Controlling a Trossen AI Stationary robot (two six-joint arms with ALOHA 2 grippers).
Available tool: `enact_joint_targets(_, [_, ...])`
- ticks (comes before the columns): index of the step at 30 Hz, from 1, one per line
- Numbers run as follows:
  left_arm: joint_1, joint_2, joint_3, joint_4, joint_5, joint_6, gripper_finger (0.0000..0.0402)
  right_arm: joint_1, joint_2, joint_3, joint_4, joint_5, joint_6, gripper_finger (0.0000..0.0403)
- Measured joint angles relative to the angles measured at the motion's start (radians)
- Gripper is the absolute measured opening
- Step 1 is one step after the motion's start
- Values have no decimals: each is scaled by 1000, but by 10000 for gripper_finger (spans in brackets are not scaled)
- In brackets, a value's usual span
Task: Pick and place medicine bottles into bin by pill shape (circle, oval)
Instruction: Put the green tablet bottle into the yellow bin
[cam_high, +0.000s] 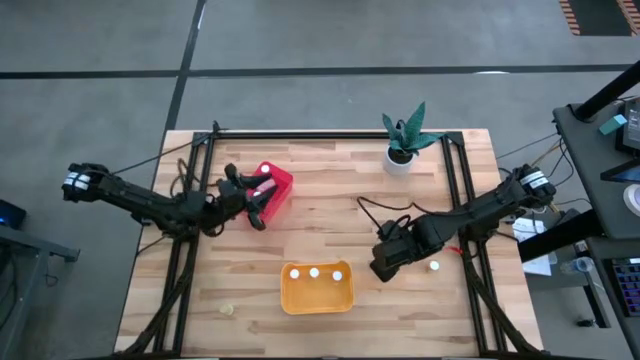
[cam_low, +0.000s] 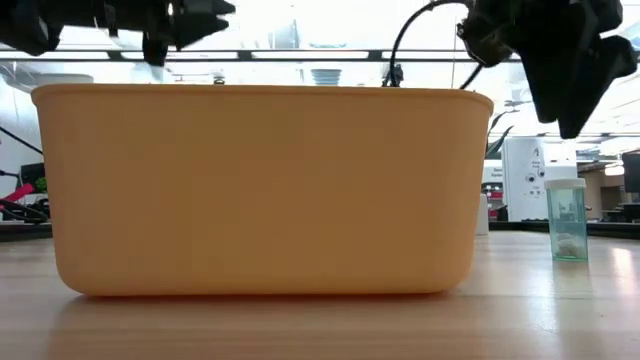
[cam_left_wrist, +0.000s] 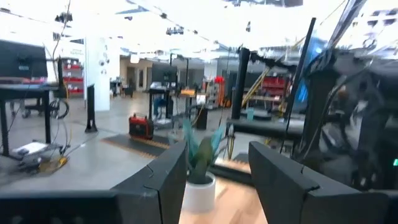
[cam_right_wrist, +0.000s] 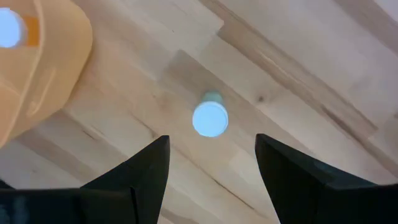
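Two medicine bottles (cam_high: 435, 266) with white caps stand upright on their bases on the wooden table, right of the yellow-orange bin (cam_high: 317, 291). One shows in the low view (cam_low: 567, 220) and the other in the right wrist view (cam_right_wrist: 210, 118). My right gripper (cam_right_wrist: 211, 144) is open above the latter, fingers pointing down, touching nothing. The yellow-orange bin holds three white-capped bottles (cam_high: 314, 272). My left gripper (cam_high: 258, 200) hangs open and empty by the red bin (cam_high: 277, 186).
A white pot with a green plant (cam_high: 403, 140) stands at the back of the table, right of centre, and shows ahead of my left fingers (cam_left_wrist: 199, 180). A small pale item (cam_high: 228, 310) lies near the front left. Black frame rails (cam_high: 455, 190) run along the table's sides.
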Motion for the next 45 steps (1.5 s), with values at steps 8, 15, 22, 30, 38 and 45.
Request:
enact_joint_targets(8, [-46,-79,-12,-10,19,23,156,0,48,-4,11,4,75,226])
enact_joint_targets(15, [-82,-106,-17,-11,25,23,156,0,110,-5,11,6,94,226])
enact_joint_targets(22, [-90,-98,-17,-11,26,71,156,0,186,-5,20,6,83,226])
enact_joint_targets(30, [-90,-98,-17,-10,26,73,156,0,195,-6,40,7,73,176])
enact_joint_targets(38, [-90,-98,-17,-10,26,73,156,0,185,-6,56,7,72,105])
enact_joint_targets(45, [-89,-98,-17,-10,26,73,156,0,175,6,52,3,61,124])
